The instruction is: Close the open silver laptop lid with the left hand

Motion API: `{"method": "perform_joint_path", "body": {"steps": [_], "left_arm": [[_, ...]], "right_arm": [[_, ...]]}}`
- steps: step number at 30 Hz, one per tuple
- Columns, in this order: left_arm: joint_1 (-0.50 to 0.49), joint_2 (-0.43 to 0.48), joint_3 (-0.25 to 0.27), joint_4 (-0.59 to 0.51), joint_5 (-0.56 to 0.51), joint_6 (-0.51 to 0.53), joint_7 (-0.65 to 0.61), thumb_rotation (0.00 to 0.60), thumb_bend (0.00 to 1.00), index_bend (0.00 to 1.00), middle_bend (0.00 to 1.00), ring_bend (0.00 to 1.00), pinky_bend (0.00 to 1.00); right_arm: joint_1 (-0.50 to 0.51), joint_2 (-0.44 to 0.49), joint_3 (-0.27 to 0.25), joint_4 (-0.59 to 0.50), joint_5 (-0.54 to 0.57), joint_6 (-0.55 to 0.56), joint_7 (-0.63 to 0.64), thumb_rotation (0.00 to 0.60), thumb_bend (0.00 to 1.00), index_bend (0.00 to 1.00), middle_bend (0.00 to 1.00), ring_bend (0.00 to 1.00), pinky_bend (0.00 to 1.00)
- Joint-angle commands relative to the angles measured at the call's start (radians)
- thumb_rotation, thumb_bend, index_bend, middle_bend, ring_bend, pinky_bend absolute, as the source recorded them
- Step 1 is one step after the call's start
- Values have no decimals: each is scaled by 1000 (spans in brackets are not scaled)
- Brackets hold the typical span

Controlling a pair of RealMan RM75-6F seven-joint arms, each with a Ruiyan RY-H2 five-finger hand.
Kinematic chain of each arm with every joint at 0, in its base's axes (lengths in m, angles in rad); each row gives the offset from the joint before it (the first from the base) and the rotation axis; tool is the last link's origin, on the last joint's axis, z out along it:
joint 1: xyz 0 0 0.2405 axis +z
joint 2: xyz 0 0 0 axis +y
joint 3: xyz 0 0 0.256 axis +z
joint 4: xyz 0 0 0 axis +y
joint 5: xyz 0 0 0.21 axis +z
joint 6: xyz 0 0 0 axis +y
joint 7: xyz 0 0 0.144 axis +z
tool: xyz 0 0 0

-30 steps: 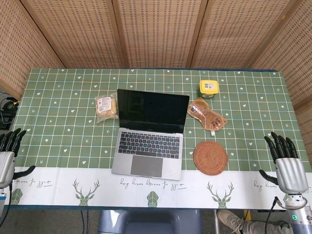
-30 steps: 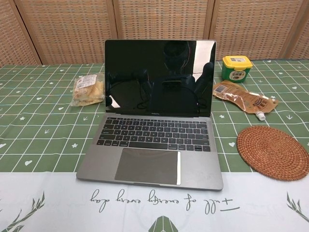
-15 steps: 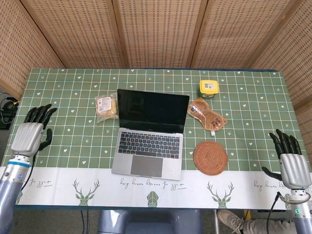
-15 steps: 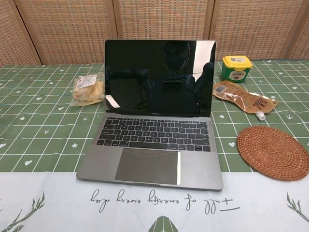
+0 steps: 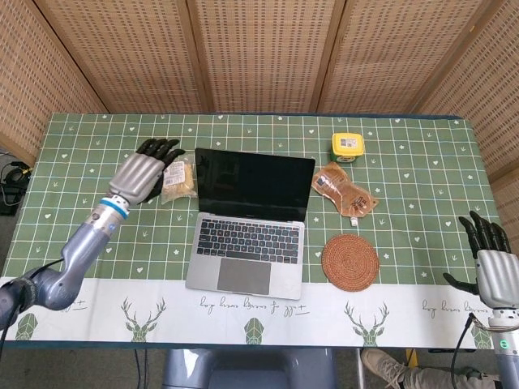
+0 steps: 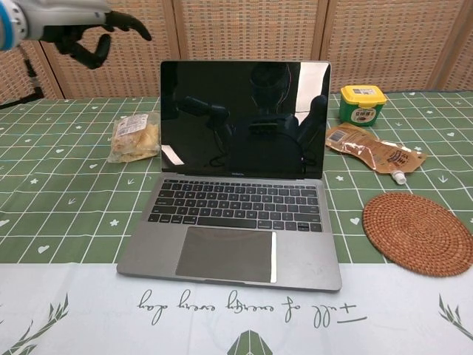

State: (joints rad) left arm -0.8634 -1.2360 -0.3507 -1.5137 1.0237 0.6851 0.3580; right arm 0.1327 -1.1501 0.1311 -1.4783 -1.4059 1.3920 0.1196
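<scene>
Metal-grey, the left hand (image 5: 144,172) hangs empty with loosely spread fingers above the snack packet (image 5: 177,178), just left of the silver laptop (image 5: 250,219) standing open mid-table, so I judge it is approaching and must next reach behind the lid (image 6: 244,118) to push it down.

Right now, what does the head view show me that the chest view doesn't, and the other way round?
Only the head view shows the right hand, open at the table's right edge, and the left arm's full reach toward the laptop. Only the chest view shows the dark screen face-on and that the left hand is raised, level with the lid's top edge, up and to its left, not touching it. Both show the laptop open, the snack packet, yellow tub, brown pouch and woven coaster.
</scene>
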Motion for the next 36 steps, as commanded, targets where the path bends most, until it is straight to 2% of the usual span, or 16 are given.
{"method": "perform_joint_path", "body": {"steps": [1, 5, 14, 19, 26, 28, 32, 36], "left_arm": [[-116, -72, -12, 107, -70, -90, 19, 600, 1000, 115, 0, 0, 55], [-202, -126, -6, 191, -140, -131, 37, 600, 1000, 115, 0, 0, 55], [-375, -210, 48, 336, -323, -196, 96, 600, 1000, 120, 0, 0, 62], [-449, -240, 92, 370, -412, -201, 115, 600, 1000, 132, 0, 0, 89], [-504, -257, 145, 375, -488, -176, 133, 600, 1000, 163, 3, 19, 116], [-513, -255, 157, 371, -506, -173, 134, 600, 1000, 180, 30, 46, 137], [-523, -252, 175, 359, -527, -155, 130, 600, 1000, 266, 149, 143, 209], [-519, -246, 169, 340, -518, -128, 110, 600, 1000, 322, 229, 202, 243]], "right_arm": [[3, 3, -1, 6, 3, -10, 15, 600, 102, 0, 0, 0, 0], [5, 6, -5, 7, -1, -17, 32, 600, 102, 0, 0, 0, 0], [0, 22, -3, 6, -3, -9, 72, 600, 102, 0, 0, 0, 0], [-3, 29, -1, 8, 0, -7, 91, 600, 102, 0, 0, 0, 0], [-4, 33, -1, 8, -3, -1, 102, 600, 102, 0, 0, 0, 0], [-5, 34, -1, 8, -5, 1, 103, 600, 102, 0, 0, 0, 0], [-6, 34, -2, 7, -6, 3, 104, 600, 102, 0, 0, 0, 0], [-5, 33, -3, 6, -9, 5, 100, 600, 102, 0, 0, 0, 0]]}}
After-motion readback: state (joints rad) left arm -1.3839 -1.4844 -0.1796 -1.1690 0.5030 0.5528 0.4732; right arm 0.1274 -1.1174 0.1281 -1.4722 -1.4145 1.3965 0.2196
